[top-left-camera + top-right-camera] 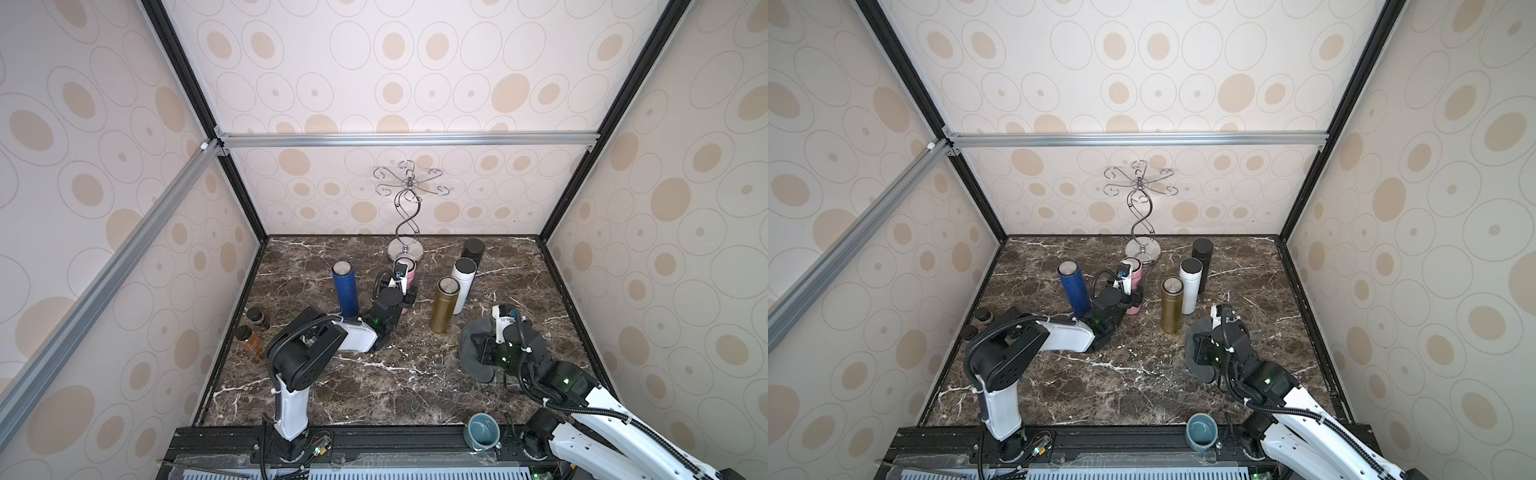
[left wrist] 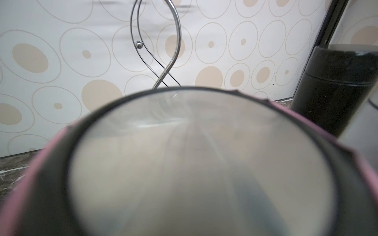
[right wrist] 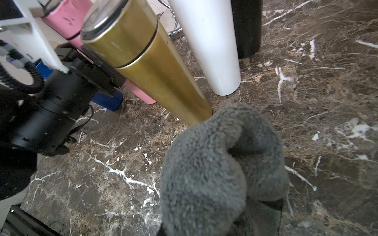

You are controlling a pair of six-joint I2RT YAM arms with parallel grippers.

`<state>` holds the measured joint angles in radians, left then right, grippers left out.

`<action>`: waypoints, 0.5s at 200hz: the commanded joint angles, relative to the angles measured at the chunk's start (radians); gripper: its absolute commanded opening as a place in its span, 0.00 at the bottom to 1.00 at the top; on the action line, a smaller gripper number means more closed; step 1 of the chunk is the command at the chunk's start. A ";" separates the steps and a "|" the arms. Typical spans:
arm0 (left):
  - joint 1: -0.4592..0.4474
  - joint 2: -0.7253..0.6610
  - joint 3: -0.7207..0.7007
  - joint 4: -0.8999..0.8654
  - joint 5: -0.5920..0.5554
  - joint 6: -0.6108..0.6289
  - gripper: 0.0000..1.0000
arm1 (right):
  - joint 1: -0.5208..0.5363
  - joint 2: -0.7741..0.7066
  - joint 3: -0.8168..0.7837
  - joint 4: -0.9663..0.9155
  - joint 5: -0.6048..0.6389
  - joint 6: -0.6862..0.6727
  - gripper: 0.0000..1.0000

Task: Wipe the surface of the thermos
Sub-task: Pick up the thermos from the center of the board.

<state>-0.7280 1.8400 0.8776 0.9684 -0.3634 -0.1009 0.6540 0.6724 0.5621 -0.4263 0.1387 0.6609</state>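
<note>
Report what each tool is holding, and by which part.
Left tool grips the pink thermos around its body, below the lid. Right tool clamps the grey cloth by a bunched fold; the exact spot is hidden.

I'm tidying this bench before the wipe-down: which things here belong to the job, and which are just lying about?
In the job: pink metal-lidded thermos, clamped in the left gripper; fluffy grey cloth, bunched in the right gripper.

Lying about: tall blue thermos; gold thermos; white thermos; black thermos; chrome wire stand; two small amber jars; teal ceramic mug.
</note>
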 commanded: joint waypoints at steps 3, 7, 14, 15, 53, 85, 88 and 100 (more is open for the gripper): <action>-0.001 -0.164 0.009 -0.078 0.032 -0.013 0.00 | -0.005 0.006 0.036 0.005 -0.060 -0.020 0.00; -0.003 -0.182 0.008 -0.109 0.042 -0.014 0.00 | -0.004 0.007 0.037 0.006 -0.072 -0.023 0.00; -0.009 -0.216 0.011 -0.163 0.049 -0.021 0.00 | -0.004 0.007 0.039 0.008 -0.091 -0.024 0.00; -0.009 -0.221 0.012 -0.171 0.050 -0.022 0.00 | -0.004 0.008 0.040 0.008 -0.094 -0.024 0.00; -0.048 -0.387 -0.007 -0.413 0.050 -0.058 0.00 | 0.001 0.020 0.045 0.039 -0.197 -0.022 0.00; -0.069 -0.517 -0.053 -0.541 0.074 -0.090 0.00 | 0.026 0.001 0.041 0.060 -0.214 -0.012 0.00; -0.072 -0.529 -0.058 -0.550 0.079 -0.091 0.00 | 0.030 -0.004 0.041 0.061 -0.215 -0.010 0.00; -0.081 -0.571 -0.074 -0.588 0.104 -0.102 0.00 | 0.045 -0.021 0.040 0.075 -0.226 -0.008 0.00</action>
<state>-0.7902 1.3560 0.8185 0.4911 -0.2989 -0.1642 0.6720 0.6853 0.5797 -0.3965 -0.0475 0.6464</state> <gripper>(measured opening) 0.665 0.085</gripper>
